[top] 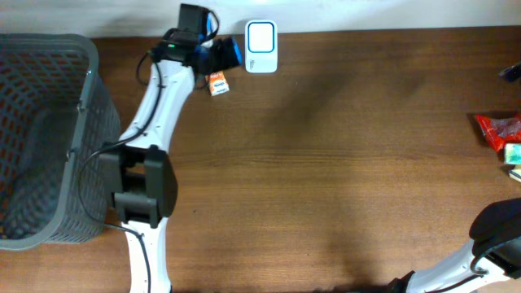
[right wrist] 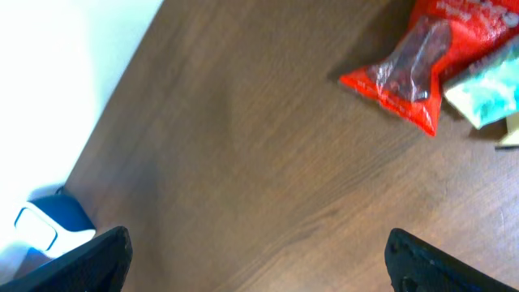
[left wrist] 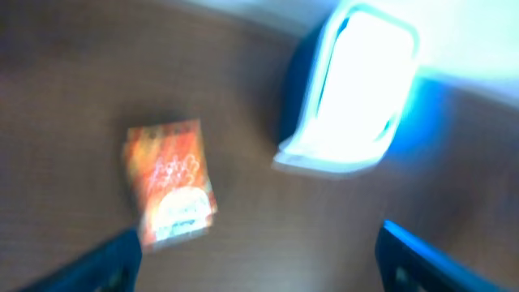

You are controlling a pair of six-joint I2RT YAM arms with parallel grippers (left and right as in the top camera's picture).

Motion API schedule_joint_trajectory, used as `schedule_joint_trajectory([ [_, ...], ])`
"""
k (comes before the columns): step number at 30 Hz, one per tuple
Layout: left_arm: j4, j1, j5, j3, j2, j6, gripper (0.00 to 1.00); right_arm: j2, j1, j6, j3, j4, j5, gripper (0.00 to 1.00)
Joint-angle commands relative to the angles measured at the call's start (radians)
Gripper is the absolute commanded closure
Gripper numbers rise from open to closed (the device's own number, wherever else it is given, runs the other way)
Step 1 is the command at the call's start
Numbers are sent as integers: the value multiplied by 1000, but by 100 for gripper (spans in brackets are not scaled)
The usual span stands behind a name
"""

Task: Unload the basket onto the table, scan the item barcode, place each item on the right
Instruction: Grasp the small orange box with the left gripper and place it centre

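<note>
Well, the right gripper [right wrist: 259,255] hangs open near a red snack bag [right wrist: 422,65]. Farther back, the left gripper [left wrist: 259,264] also gapes empty above the orange packet [top: 218,83], lying on the table [top: 326,163] just beside the white scanner [top: 261,47].

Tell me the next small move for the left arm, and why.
Probably shift the left end effector sideways to centre the orange packet between its open jaws, then lower. The packet lies flat on the table, ungripped, beside the scanner, and sits off toward one finger in the wrist view.
</note>
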Motion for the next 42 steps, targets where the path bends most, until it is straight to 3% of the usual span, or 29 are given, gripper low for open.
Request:
schedule_joint_trajectory([
  [1, 120, -75, -357, 7, 64, 58, 13, 3, -2, 4, 0, 4, -6, 2],
  [4, 231, -93, -427, 7, 159, 153, 16, 3, -2, 4, 0, 4, -6, 2],
  [7, 199, -69, -426, 7, 217, 166, 38, 3, -2, 4, 0, 4, -6, 2],
  [10, 158, -47, -426, 6, 232, 165, 39, 3, -2, 4, 0, 4, -6, 2],
  [13, 135, -42, -391, 6, 254, 165, 48, 3, -2, 4, 0, 4, -6, 2],
  [16, 118, -51, -388, 6, 251, 166, 84, 3, -2, 4, 0, 4, -6, 2],
  [18, 47, -68, -388, 7, 220, 166, 99, 3, -2, 4, 0, 4, -6, 2],
  [21, -68, -74, -316, 7, 199, 166, 96, 3, -2, 4, 0, 4, -6, 2],
  [22, -74, -74, -320, 6, 202, 166, 56, 3, -2, 4, 0, 4, -6, 2],
  [24, -38, -63, -320, 6, 202, 166, 41, 3, -2, 4, 0, 4, -6, 2],
  [25, -45, -61, -319, 6, 205, 166, 41, 3, -2, 4, 0, 4, -6, 2],
  [27, -78, -61, -319, 6, 205, 165, 43, 3, -2, 4, 0, 4, -6, 2],
  [29, -109, -63, -316, 6, 205, 165, 56, 3, -2, 4, 0, 4, -6, 2],
  [31, -140, -64, -312, 6, 205, 166, 51, 3, -2, 4, 0, 4, -6, 2],
  [32, -146, -64, -312, 6, 205, 166, 55, 3, -2, 4, 0, 4, -6, 2],
  [34, -200, -64, -285, 6, 205, 166, 73, 3, -2, 4, 0, 4, -6, 2],
  [35, -225, -64, -257, 6, 205, 166, 97, 3, -2, 4, 0, 4, -6, 2],
  [37, -229, -71, -248, 7, 198, 166, 100, 3, -2, 4, 0, 4, -6, 2],
  [39, -234, -109, -182, 18, 143, 289, 100, 3, -2, 4, 0, 4, -6, 2],
  [42, -258, -196, -177, 25, 74, 296, 100, 3, -2, 4, 0, 4, -6, 2],
])
